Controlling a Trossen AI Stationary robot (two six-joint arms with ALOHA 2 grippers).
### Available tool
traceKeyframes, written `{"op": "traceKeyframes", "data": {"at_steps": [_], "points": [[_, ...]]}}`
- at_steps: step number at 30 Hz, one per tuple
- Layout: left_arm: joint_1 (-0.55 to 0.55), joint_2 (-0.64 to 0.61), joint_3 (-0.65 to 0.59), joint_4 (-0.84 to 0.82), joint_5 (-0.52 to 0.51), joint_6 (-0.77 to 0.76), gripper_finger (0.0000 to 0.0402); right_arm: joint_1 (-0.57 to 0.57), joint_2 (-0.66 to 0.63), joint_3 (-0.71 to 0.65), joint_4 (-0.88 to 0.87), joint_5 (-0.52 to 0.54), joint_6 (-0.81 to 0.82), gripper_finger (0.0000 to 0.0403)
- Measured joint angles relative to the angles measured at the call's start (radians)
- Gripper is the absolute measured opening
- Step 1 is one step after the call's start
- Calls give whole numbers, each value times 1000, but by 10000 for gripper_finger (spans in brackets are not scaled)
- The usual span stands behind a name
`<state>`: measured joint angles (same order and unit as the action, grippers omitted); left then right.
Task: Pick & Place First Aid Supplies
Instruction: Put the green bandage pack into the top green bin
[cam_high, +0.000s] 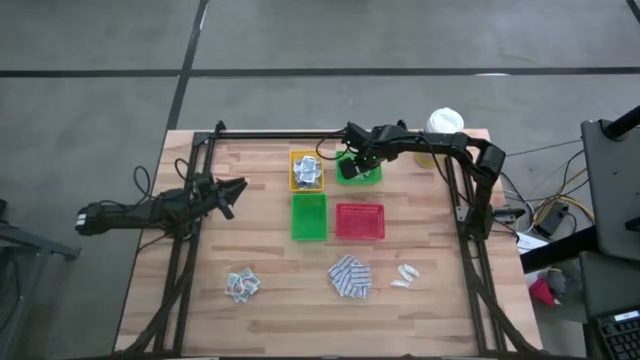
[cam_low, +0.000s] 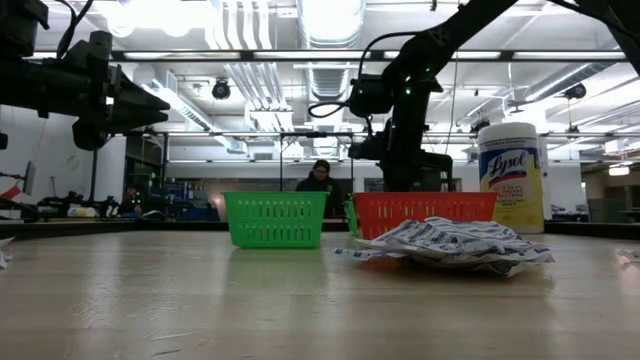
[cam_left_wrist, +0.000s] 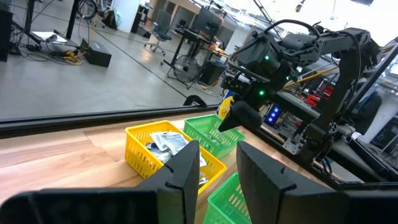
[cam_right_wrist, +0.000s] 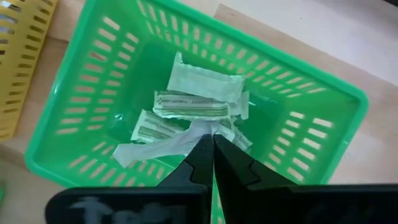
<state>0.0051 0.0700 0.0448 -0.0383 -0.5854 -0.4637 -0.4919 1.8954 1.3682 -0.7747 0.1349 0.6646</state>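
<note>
Trays first: four little plastic baskets sit mid-table, a yellow tray (cam_high: 307, 171) stuffed with white-grey sachets, a green tray (cam_right_wrist: 205, 81) next to it at the back, then a second green tray (cam_high: 309, 216) and a red tray (cam_high: 360, 221) in front. The right gripper (cam_right_wrist: 212, 144) hangs right over the back green one, fingers pinched together on the end of a pale strip (cam_right_wrist: 163, 147), with a few more pale green strips (cam_right_wrist: 194, 102) already lying in the bottom. The left gripper (cam_high: 236, 192) hovers off to the left side of the table, fingers partly apart with nothing between them. Near the front edge are three loose piles: white-grey sachets (cam_high: 241, 285), blue-and-white pads (cam_high: 350, 277), and a couple of pale strips (cam_high: 405, 276). A yellow Lysol canister (cam_low: 511, 176) stands at the back right corner. Table (cam_high: 270, 320) is light wood planks with a black frame; behind it is an open workshop with a person (cam_low: 320, 177) sitting at a desk.
</note>
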Motion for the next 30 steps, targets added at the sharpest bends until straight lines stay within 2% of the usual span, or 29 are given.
{"op": "traceKeyframes", "data": {"at_steps": [5, 14, 19, 24, 30], "points": [[0, 0, 0, 0, 0, 0, 108, 1, 0, 0, 2, 0, -29, 18], [0, 0, 0, 0, 0, 0, 108, 0, -1, 4, 1, 24, -42, 73], [0, 0, 0, 0, 0, 0, 108, 13, -31, 37, -75, -49, -75, 88], [0, 0, 0, 0, 0, 0, 108, 80, -97, 45, -202, -72, -92, 90], [0, 0, 0, 0, 0, 0, 108, 202, -200, 19, -261, -57, -73, 78]]}}
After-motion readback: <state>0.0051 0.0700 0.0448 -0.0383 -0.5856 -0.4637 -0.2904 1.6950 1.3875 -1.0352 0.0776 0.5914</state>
